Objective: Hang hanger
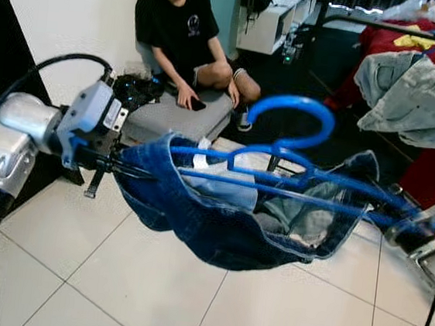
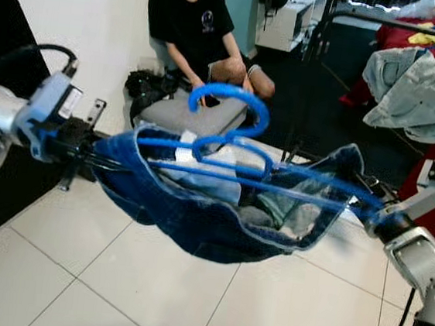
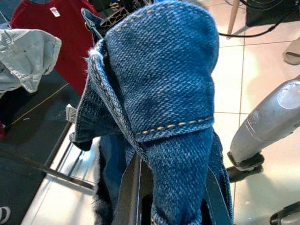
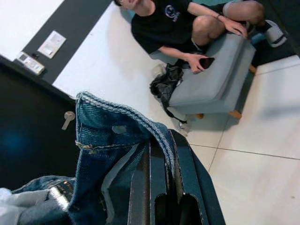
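Note:
A blue plastic hanger lies with only its left end inside the waist of a dark blue denim garment, its hook standing up. The garment hangs stretched between my two grippers above the tiled floor. My left gripper holds the garment's left end, and in the left wrist view a thick denim fold covers the black fingers. My right gripper holds the right end where the hanger's bars meet it. In the right wrist view the denim waistband runs into its close-set fingers.
A person sits on a grey seat by the white wall, holding a phone. At the back right stands a dark clothes rail with grey denim shorts and red garments. A black panel borders the left.

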Tool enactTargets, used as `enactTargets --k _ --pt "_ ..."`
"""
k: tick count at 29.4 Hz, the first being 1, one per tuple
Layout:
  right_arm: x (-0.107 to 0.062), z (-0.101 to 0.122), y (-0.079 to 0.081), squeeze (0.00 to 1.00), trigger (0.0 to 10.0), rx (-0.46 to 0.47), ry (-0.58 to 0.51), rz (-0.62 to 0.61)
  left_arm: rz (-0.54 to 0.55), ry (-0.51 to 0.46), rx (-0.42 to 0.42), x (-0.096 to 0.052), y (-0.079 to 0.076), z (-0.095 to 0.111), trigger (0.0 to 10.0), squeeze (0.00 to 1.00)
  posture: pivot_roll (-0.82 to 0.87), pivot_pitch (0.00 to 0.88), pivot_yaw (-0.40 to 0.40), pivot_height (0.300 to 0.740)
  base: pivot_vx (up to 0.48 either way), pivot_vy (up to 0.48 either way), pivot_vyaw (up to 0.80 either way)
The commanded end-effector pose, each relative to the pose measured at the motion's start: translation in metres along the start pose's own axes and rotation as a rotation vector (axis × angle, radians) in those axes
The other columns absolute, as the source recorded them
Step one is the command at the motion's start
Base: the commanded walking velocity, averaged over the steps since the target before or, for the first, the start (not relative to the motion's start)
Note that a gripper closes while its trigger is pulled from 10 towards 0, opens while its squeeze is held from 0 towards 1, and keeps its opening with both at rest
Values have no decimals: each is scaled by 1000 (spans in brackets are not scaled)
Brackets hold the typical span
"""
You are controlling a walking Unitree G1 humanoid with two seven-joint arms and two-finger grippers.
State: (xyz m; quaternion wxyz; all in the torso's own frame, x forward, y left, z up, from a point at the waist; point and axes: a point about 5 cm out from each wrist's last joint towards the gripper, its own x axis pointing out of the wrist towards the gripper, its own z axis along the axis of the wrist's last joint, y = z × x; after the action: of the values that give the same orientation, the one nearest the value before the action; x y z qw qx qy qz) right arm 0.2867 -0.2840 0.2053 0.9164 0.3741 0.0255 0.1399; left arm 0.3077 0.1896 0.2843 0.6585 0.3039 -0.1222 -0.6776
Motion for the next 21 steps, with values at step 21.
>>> enactTargets --k 21 --pt "-2 18 30 0 0 -51 -36 146 193 309 -54 -4 1 -40 0 0 -3 61 34 740 0 0 0"
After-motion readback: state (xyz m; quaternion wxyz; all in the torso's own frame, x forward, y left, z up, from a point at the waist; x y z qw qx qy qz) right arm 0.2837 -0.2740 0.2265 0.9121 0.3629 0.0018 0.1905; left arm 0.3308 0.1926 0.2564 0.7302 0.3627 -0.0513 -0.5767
